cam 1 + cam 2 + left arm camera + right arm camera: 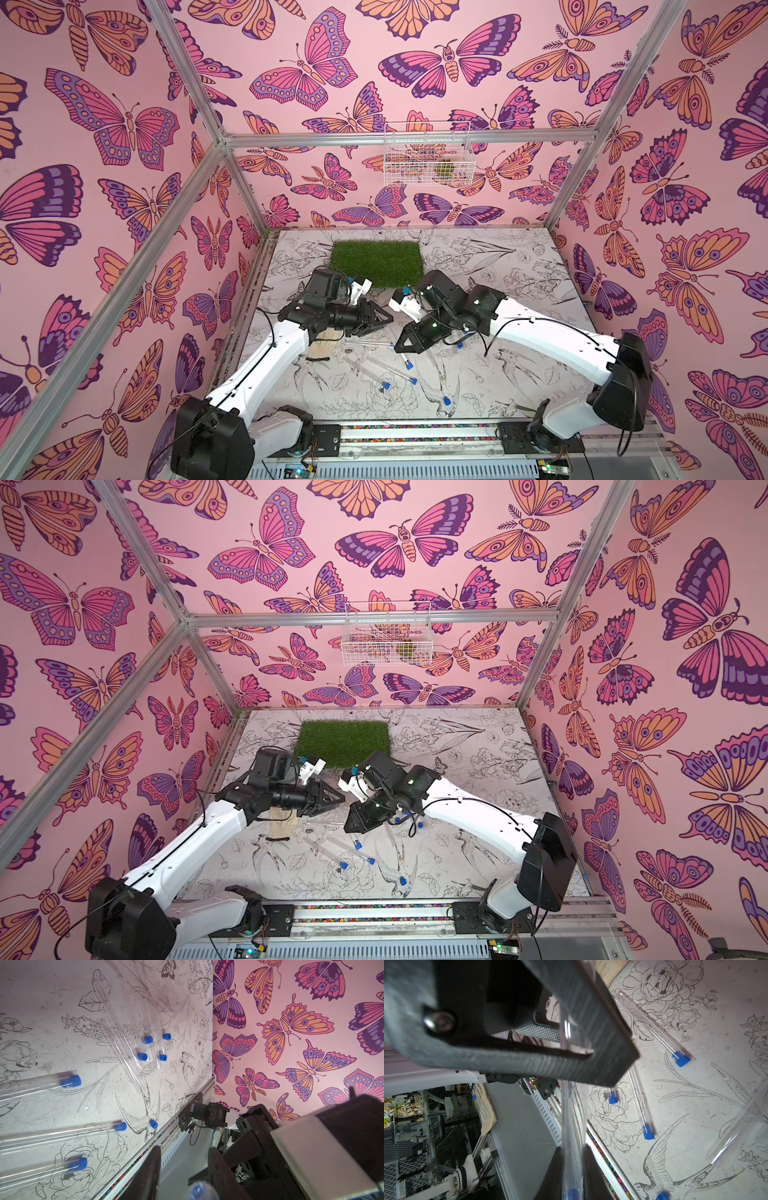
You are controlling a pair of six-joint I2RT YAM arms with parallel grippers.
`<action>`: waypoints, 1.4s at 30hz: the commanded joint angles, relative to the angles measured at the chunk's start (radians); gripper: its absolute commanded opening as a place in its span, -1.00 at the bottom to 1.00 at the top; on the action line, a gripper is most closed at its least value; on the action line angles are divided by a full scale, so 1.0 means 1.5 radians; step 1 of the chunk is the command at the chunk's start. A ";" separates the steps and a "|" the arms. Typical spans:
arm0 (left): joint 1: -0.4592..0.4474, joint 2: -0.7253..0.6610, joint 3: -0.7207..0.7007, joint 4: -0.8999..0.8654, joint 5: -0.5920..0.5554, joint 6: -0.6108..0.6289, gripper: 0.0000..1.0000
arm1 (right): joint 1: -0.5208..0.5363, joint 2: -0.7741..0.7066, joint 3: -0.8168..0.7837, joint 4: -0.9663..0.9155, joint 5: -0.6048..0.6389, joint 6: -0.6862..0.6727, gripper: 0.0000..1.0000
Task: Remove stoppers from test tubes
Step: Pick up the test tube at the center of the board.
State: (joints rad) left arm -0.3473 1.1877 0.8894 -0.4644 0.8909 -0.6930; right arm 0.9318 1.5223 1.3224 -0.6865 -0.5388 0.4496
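Note:
My right gripper (573, 1149) is shut on a clear test tube (572, 1118). Its blue stopper (571, 1193) sits deep between the jaws. The tube runs across to my left gripper (185, 1153), whose black fingers (591, 1022) stand either side of it. The tube's rounded end (198, 1190) rests against one finger with a gap to the other. In both top views the two grippers (384, 320) (405, 343) meet tip to tip above the table's middle. Several stoppered test tubes (41, 1086) (654, 1028) and a loose stopper (153, 1124) lie on the table.
A green turf mat (377, 264) lies behind the grippers. A white wire basket (428, 153) hangs on the back wall. A beige cloth bag shows under the left arm. The metal rail (415, 432) runs along the table's front edge.

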 commanded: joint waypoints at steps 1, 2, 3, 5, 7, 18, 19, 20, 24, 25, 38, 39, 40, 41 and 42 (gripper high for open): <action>-0.008 0.002 0.020 -0.001 -0.021 0.004 -0.24 | 0.005 -0.012 -0.005 0.018 -0.008 0.010 -0.70; -0.010 0.004 0.023 -0.001 -0.023 0.003 -0.25 | 0.005 -0.011 -0.005 0.019 -0.008 0.009 -0.70; -0.012 0.004 0.025 -0.002 -0.026 0.002 -0.27 | 0.005 -0.011 -0.006 0.019 -0.008 0.009 -0.70; -0.013 0.004 0.025 -0.001 -0.027 -0.001 -0.37 | 0.005 -0.009 -0.005 0.020 -0.008 0.008 -0.70; -0.013 0.001 0.022 -0.001 -0.029 -0.003 -0.43 | 0.005 -0.009 -0.007 0.022 -0.008 0.008 -0.70; -0.012 -0.011 0.007 -0.001 -0.040 -0.018 -0.80 | -0.005 -0.023 -0.010 0.028 0.008 0.009 -0.52; -0.012 -0.009 0.008 -0.001 -0.041 -0.020 -0.84 | -0.010 -0.029 -0.010 0.028 0.008 0.010 -0.46; -0.012 -0.007 0.010 -0.001 -0.041 -0.021 -0.85 | -0.016 -0.034 -0.012 0.028 0.011 0.011 -0.37; -0.011 -0.001 0.015 -0.003 -0.056 -0.029 -0.89 | -0.042 -0.073 -0.023 0.032 0.026 0.021 -0.11; -0.010 0.003 0.018 -0.003 -0.060 -0.032 -0.90 | -0.052 -0.086 -0.029 0.035 0.029 0.026 -0.06; 0.007 0.032 0.057 0.149 -0.076 -0.202 -0.94 | -0.167 -0.240 -0.234 0.256 0.030 0.215 0.24; 0.011 0.033 0.050 0.169 -0.076 -0.224 -0.94 | -0.171 -0.243 -0.246 0.275 0.025 0.227 0.25; 0.015 0.032 0.038 0.202 -0.076 -0.251 -0.94 | -0.171 -0.244 -0.256 0.293 0.018 0.241 0.25; 0.021 0.031 0.023 0.236 -0.077 -0.281 -0.94 | -0.172 -0.244 -0.263 0.309 0.011 0.250 0.26; 0.026 0.030 0.009 0.268 -0.077 -0.309 -0.95 | -0.171 -0.243 -0.267 0.320 0.003 0.257 0.26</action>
State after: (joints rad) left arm -0.3279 1.2274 0.9489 -0.2203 0.7841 -1.0115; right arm 0.6804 1.1702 0.9340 -0.3397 -0.4957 0.7521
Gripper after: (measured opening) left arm 0.168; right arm 0.630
